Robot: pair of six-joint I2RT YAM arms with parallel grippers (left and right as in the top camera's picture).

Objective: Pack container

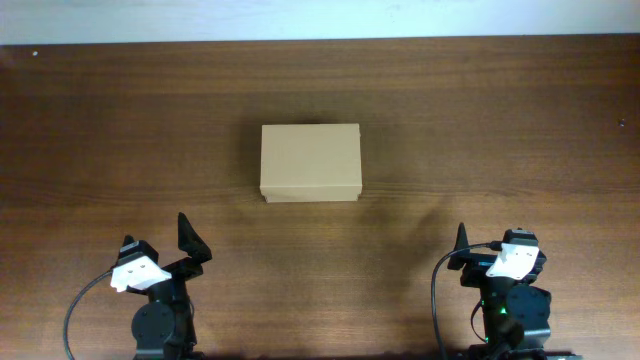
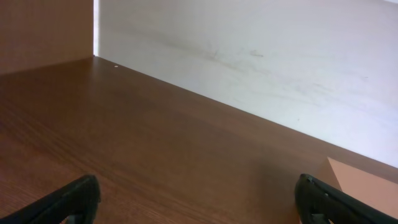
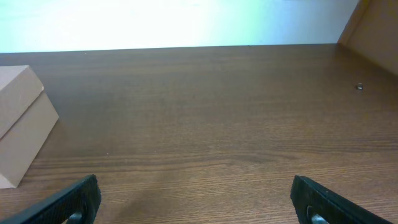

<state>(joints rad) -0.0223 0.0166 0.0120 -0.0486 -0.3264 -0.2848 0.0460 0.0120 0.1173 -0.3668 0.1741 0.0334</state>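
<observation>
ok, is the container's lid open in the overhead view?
No, the container shows a flat, unbroken tan top with the lid folded down, and none of its inside is visible.

The cardboard box [image 1: 310, 163] lies on the tabletop [image 1: 500, 130], ahead of both claws and between their lines. It is forward and right of the left claw [image 1: 190, 240], and forward and left of the right claw [image 1: 462, 240], well apart from each. Behind the box, a wall [image 1: 300, 18] borders the tabletop's far edge.
</observation>
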